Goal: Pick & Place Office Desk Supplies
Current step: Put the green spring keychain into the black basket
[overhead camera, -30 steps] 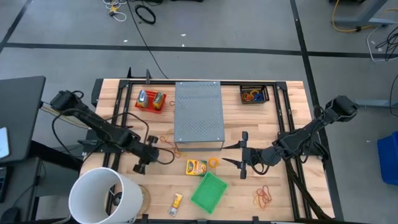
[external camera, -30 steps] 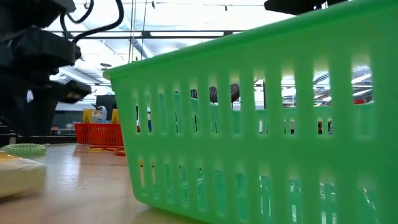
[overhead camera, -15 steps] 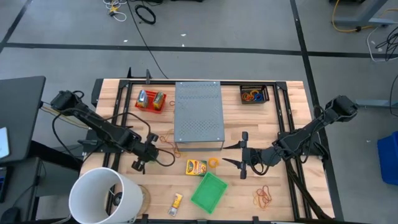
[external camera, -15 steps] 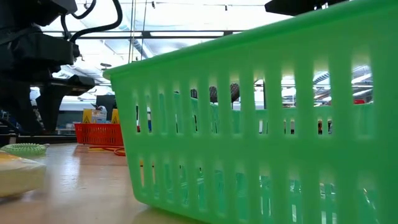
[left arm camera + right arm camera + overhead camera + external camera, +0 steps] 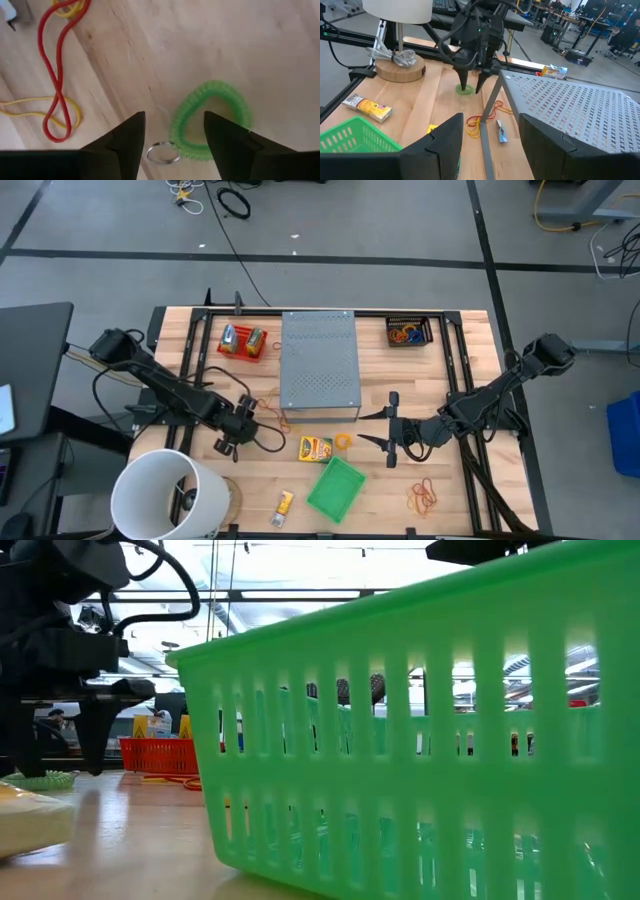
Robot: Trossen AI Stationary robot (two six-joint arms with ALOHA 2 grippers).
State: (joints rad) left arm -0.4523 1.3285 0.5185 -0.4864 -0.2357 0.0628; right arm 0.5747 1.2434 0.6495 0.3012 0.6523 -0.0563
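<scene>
A green coiled loop (image 5: 210, 120) with a small metal ring (image 5: 162, 154) lies flat on the wooden table near its left front. My left gripper (image 5: 172, 137) is open and points down right above it, one finger on either side of the loop's nearer half; it also shows in the high view as left gripper (image 5: 226, 442) and in the low view as left gripper (image 5: 60, 745) over the loop (image 5: 40, 780). Red (image 5: 57, 75) and yellow (image 5: 30, 107) rubber bands lie beside it. My right gripper (image 5: 387, 430) waits open, right of the grey box.
A grey perforated box (image 5: 319, 365) stands mid-table. A yellow-orange packet (image 5: 315, 447), an orange loop (image 5: 343, 442), a green basket (image 5: 335, 487), a small yellow packet (image 5: 285, 502) and loose bands (image 5: 425, 497) lie in front. The white bucket (image 5: 165, 495) is at the left front; a red tray (image 5: 242, 342) and a black tray (image 5: 409, 332) are at the far edge.
My left gripper has come down toward the table over the green coiled loop, its fingers opening wider and pointing down. The loop has kept its place. My right arm has kept still.
</scene>
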